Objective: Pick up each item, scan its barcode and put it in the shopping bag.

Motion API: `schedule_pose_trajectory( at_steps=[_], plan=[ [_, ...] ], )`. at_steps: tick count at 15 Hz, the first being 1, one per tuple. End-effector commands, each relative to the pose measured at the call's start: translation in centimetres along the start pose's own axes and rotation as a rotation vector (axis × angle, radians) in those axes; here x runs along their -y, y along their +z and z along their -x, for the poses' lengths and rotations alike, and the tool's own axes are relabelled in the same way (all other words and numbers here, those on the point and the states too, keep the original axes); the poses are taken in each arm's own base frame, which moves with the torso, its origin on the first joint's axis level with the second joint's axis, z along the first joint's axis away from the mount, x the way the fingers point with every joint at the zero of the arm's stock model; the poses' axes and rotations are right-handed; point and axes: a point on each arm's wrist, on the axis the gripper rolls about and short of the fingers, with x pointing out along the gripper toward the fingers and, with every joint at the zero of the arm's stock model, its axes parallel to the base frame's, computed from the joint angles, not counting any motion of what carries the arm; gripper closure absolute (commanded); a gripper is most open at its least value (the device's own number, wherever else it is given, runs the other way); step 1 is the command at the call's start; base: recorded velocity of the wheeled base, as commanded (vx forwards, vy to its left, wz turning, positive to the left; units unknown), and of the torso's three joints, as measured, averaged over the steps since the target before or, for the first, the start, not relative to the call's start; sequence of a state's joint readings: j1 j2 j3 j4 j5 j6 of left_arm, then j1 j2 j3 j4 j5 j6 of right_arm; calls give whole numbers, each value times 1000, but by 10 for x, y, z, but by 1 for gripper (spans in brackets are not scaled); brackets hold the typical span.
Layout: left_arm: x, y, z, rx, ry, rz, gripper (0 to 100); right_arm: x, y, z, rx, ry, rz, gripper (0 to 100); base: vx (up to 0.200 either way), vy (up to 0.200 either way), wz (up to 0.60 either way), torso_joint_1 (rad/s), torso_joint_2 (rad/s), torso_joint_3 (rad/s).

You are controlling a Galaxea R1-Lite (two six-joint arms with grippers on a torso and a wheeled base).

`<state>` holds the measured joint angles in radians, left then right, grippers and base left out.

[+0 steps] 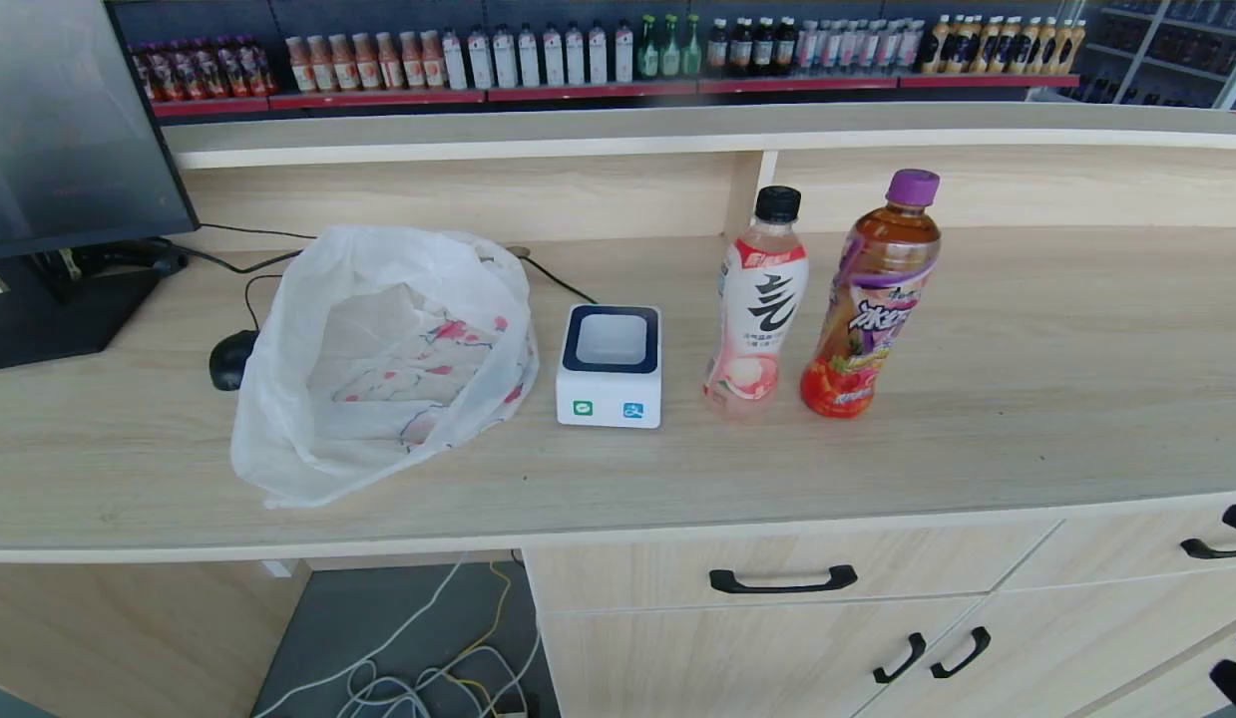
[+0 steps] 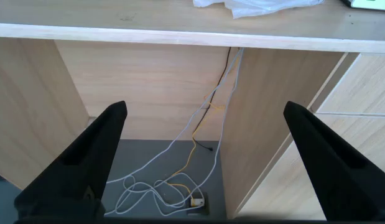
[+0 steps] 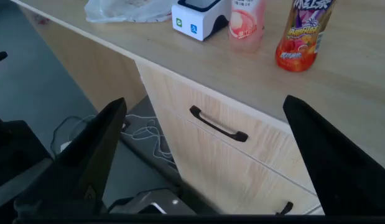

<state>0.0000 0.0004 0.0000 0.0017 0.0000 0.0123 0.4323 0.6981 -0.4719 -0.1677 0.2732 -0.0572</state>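
On the wooden counter (image 1: 1027,399) a white plastic shopping bag (image 1: 378,349) lies open at the left. A white barcode scanner (image 1: 610,364) sits just right of it. Further right stand a pink bottle with a black cap (image 1: 755,309) and an amber bottle with a purple cap (image 1: 872,299), both upright and side by side. My left gripper (image 2: 204,109) is open and empty below the counter edge, facing the gap under the counter, under the bag's edge (image 2: 260,6). My right gripper (image 3: 204,102) is open and empty, low in front of the drawers, with scanner (image 3: 195,15), pink bottle (image 3: 247,25) and amber bottle (image 3: 301,37) beyond it.
A dark monitor (image 1: 69,120) and a black mouse (image 1: 230,359) occupy the counter's far left. A raised ledge runs behind the counter. Drawers with black handles (image 1: 782,580) sit below the front edge, and loose cables (image 2: 180,180) lie on the floor in the gap.
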Motion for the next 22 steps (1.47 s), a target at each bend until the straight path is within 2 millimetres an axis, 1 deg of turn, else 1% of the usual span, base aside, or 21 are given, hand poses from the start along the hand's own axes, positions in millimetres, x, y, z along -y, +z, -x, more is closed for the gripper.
schedule_pose_trajectory(
  at_steps=[1, 3, 4, 5, 7, 9, 10, 11, 12, 13, 14, 15, 16, 17, 18, 20, 22],
  plan=[
    [0, 0, 0, 1, 0, 0, 0, 8, 8, -55, -55, 68, 90, 0, 0, 0, 0, 0, 0, 0],
    [0, 0, 0, 1, 0, 0, 0, 8, 20, -74, -45, 28, 163, 0, 0, 0, 0, 0, 0, 0],
    [0, 0, 0, 1, 0, 0, 0, 2, 27, -78, -31, 21, 170, 0, 0, 0, 0, 0, 0, 0],
    [0, 0, 0, -1, 0, 0, 0, -3, 32, -82, -32, -30, 178, 0, 0, 0, 0, 0, 0, 0],
    [0, 0, 0, 1, 0, 0, 0, -23, 38, -99, -55, -96, 192, 0, 0, 0, 0, 0, 0, 0],
    [0, 0, 0, 1, 0, 0, 0, -42, 31, -110, -92, -142, 189, 0, 0, 0, 0, 0, 0, 0],
    [0, 0, 0, 1, 0, 0, 0, -48, 28, -116, -101, -156, 211, 0, 0, 0, 0, 0, 0, 0],
    [0, 0, 0, 1, 0, 0, 0, -55, 27, -123, -95, -159, 230, 0, 0, 0, 0, 0, 0, 0],
    [0, 0, 0, 1, 0, 0, 0, -62, 28, -133, -66, -202, 219, 0, 0, 0, 0, 0, 0, 0],
    [0, 0, 0, 1, 0, 0, 0, -63, 28, -136, -56, -220, 214, 0, 0, 0, 0, 0, 0, 0],
    [0, 0, 0, 1, 0, 0, 0, -68, 27, -156, 5, -316, 173, 0, 0, 0, 0, 0, 0, 0],
    [0, 0, 0, -1, 0, 0, 0, -72, 24, -169, 39, -372, 148, 0, 0, 0, 0, 0, 0, 0],
    [0, 0, 0, 1, 0, 0, 0, -74, 21, -178, 58, -405, 134, 0, 0, 0, 0, 0, 0, 0],
    [0, 0, 0, 1, 0, 0, 0, -79, 17, -191, 86, -425, 120, 0, 0, 0, 0, 0, 0, 0],
    [0, 0, 0, -1, 0, 0, 0, -80, 16, -199, 111, -439, 121, 0, 0, 0, 0, 0, 0, 0],
    [0, 0, 0, -1, 0, 0, 0, -78, 12, -209, 137, -457, 113, 0, 0, 0, 0, 0, 0, 0],
    [0, 0, 0, 1, 0, 0, 0, -68, 13, -212, 154, -492, 98, 0, 0, 0, 0, 0, 0, 0]
  ],
)
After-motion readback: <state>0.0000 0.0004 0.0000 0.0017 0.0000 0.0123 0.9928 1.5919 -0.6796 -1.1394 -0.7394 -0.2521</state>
